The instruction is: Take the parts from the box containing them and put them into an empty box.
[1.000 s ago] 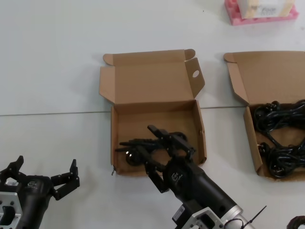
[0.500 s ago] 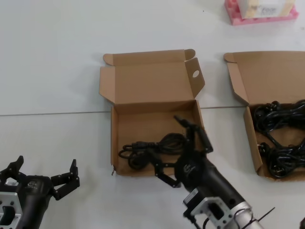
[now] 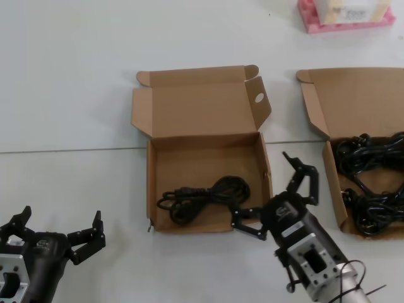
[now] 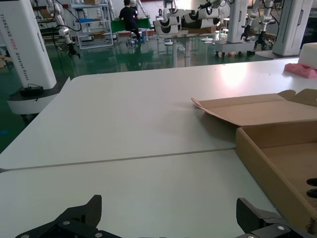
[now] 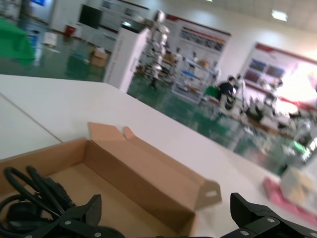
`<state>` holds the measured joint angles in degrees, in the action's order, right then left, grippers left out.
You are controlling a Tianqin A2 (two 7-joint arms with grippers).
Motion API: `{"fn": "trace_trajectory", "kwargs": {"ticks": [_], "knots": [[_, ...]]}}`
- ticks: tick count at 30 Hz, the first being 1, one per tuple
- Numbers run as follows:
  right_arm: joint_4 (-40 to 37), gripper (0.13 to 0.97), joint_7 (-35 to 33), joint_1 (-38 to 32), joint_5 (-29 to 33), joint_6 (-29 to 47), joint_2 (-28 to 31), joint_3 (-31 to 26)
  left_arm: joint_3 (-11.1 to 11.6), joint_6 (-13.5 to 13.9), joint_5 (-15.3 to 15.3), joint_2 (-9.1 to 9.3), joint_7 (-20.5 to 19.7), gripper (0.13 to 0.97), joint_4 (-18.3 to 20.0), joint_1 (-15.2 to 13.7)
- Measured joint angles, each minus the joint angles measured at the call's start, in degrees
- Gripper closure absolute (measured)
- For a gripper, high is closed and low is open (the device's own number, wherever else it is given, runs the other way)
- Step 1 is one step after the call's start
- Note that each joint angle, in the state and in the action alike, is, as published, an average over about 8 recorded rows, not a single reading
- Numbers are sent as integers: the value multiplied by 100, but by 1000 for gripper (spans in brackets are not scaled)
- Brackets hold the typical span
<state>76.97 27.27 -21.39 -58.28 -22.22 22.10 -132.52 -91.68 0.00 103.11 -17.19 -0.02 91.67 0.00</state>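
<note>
One black cable bundle lies in the middle box, whose lid flap has a round hole. It also shows in the right wrist view, inside that box. The box at the right holds several more black cable bundles. My right gripper is open and empty, just beyond the middle box's front right corner, between the two boxes. My left gripper is open and empty at the near left, over bare table.
A pink tray with a white box stands at the far right. A table seam runs across the table. The middle box's edge shows in the left wrist view.
My right gripper has let go of the cable bundle, which now lies in the middle box, and has drawn back to the right, out of the box. The left arm has not moved.
</note>
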Motion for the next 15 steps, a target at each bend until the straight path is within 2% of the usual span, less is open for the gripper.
{"fn": "trace_trajectory", "kwargs": {"ticks": [2, 10, 15], "knots": [[56, 235, 0, 81, -170, 84, -19, 155, 0, 0, 0, 0, 0, 132, 0, 0], [275, 150, 0, 401, -840, 416, -92, 765, 0, 0, 1, 0, 2, 132, 0, 0], [413, 139, 0, 600, -1258, 623, -138, 1146, 0, 0, 1, 0, 4, 132, 0, 0]]}}
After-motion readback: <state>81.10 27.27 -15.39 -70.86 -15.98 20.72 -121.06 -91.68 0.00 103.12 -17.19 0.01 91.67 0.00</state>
